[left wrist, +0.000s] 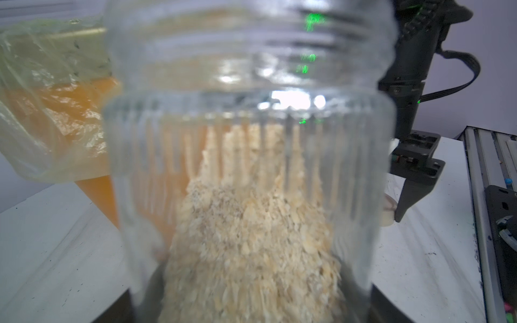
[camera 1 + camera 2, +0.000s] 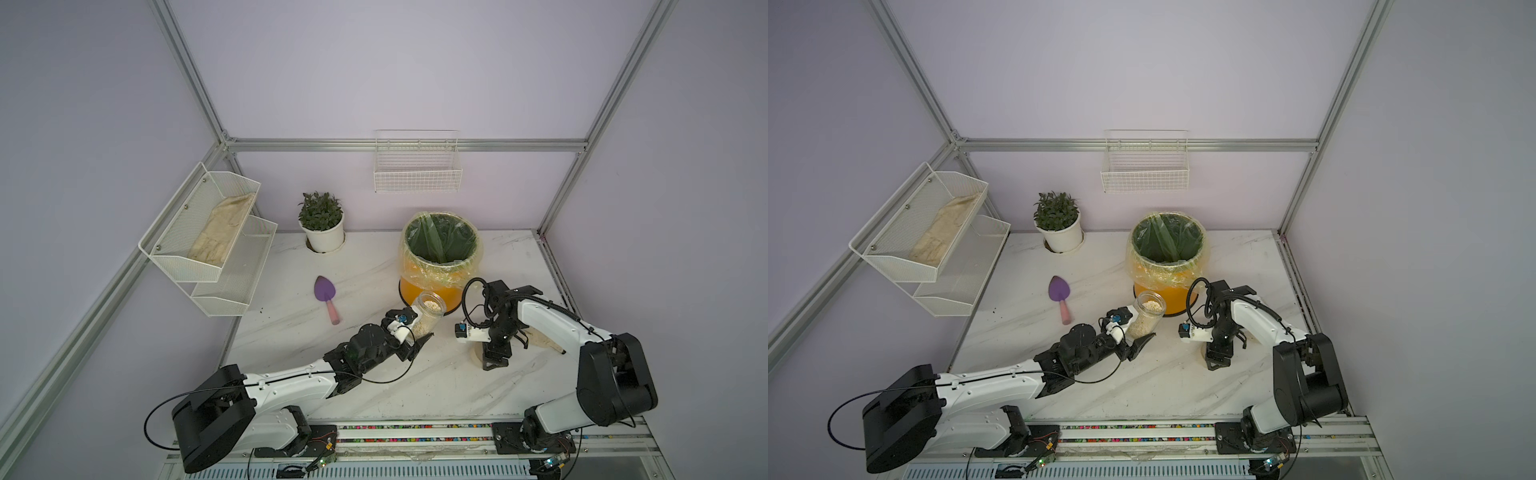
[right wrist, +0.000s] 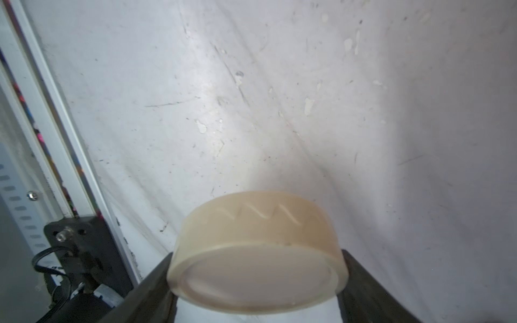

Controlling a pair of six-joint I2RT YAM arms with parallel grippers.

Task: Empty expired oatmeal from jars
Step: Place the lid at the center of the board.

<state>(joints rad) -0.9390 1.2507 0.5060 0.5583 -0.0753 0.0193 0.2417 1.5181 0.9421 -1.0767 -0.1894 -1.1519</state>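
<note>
Left end effector grips the open jar; right end effector clamps its lid. Tipping short of the bin — apparently close — could spill oatmeal.

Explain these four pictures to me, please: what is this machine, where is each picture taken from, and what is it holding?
This is a robot with two arms mounted at the near edge of a white table; each arm ends in a two-fingered gripper. The two wide pictures come from one two-eyed camera overhead, looking down; the two close-ups come from cameras on the wrists. In both top views the left gripper clasps an open clear jar; the left wrist view shows the oatmeal inside it. The right wrist view shows the right gripper pinching the jar's beige lid. Also on the table: an orange bin with a plastic liner, a purple trowel and a potted plant.
</note>
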